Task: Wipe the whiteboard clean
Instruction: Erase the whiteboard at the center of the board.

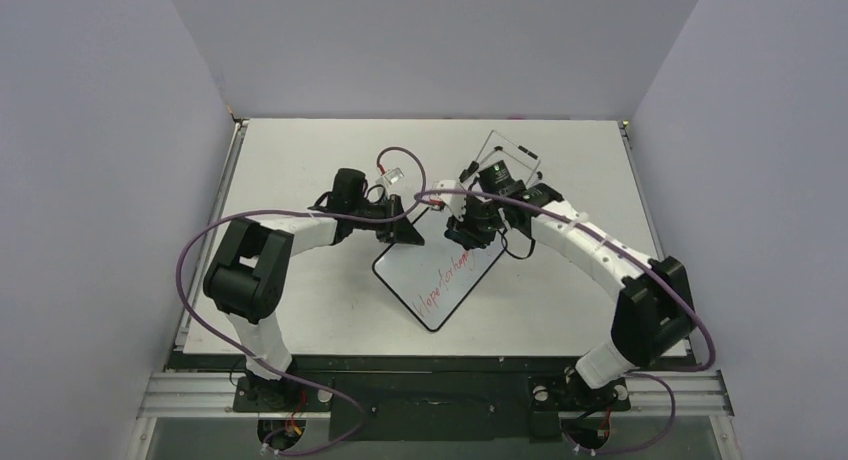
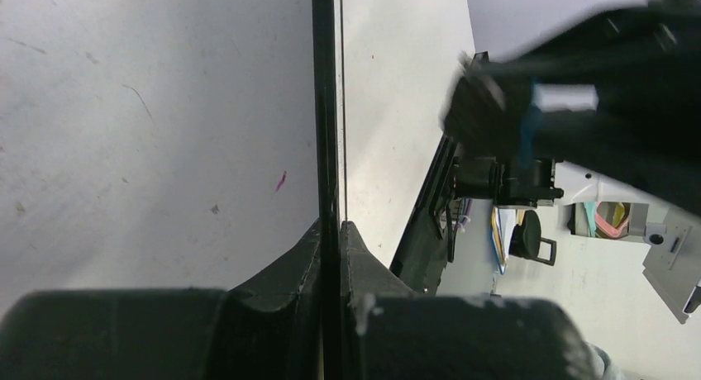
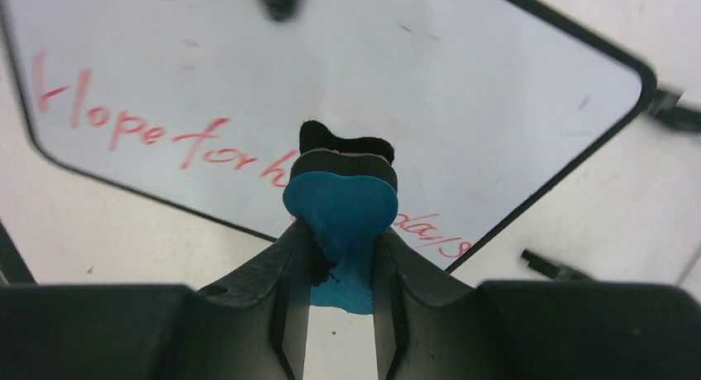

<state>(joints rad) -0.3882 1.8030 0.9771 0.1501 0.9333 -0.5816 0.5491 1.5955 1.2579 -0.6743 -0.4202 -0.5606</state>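
Note:
The whiteboard (image 1: 440, 280) lies tilted on the table with red handwriting along its near right side. My left gripper (image 1: 400, 228) is shut on the board's far left rim; in the left wrist view its jaws pinch the black rim (image 2: 328, 149) edge-on. My right gripper (image 1: 470, 227) is shut on the blue bone-shaped eraser (image 3: 340, 206), whose black felt pad points at the board. In the right wrist view the whiteboard (image 3: 413, 83) lies just beyond the eraser, which sits over the middle of the red writing (image 3: 124, 128).
The thin wire easel stand (image 1: 515, 152) rests at the back, behind my right arm. A cable plug sits behind my left gripper. Purple cables loop over both arms. The table (image 1: 300, 160) ends at grey walls on three sides.

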